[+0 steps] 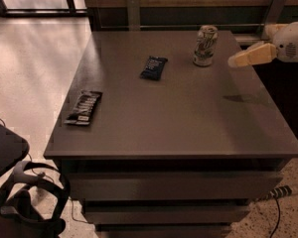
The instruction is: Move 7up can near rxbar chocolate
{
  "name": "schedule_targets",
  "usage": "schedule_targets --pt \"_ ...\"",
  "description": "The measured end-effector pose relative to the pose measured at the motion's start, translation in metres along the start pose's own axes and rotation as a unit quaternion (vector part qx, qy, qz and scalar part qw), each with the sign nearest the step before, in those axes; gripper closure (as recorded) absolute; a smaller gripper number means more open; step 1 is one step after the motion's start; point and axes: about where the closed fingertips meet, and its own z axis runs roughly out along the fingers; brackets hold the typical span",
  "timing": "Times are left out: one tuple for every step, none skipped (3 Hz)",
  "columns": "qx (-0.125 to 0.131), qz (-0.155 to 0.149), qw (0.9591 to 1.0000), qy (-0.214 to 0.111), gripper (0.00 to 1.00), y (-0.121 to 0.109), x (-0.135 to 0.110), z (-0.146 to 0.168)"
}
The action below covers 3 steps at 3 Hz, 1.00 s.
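The 7up can (205, 45) stands upright near the far right of the grey table top (188, 118). The rxbar chocolate (84, 107), a long black wrapper with white lettering, lies flat near the table's left edge. My gripper (237, 61) comes in from the right edge of the camera view, held above the table just right of the can and apart from it. Its pale tip points left toward the can.
A shorter dark navy-blue wrapper (153, 67) lies at the middle back of the table. Drawers (169, 185) front the table below. Cables and a dark headset-like thing (30, 202) lie on the floor at lower left. A rail (188, 26) runs behind the table.
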Motion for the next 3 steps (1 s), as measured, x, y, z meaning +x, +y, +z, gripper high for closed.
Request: schedule_targets --pt "0.0 0.0 1.0 0.0 0.0 0.0 0.0 0.0" --pt "-0.005 -0.001 0.9999 -0.016 0.0 -0.007 -0.002 0.012" --pt "-0.018 -0.003 0.9982 -0.057 0.0 -0.021 -0.007 0.038"
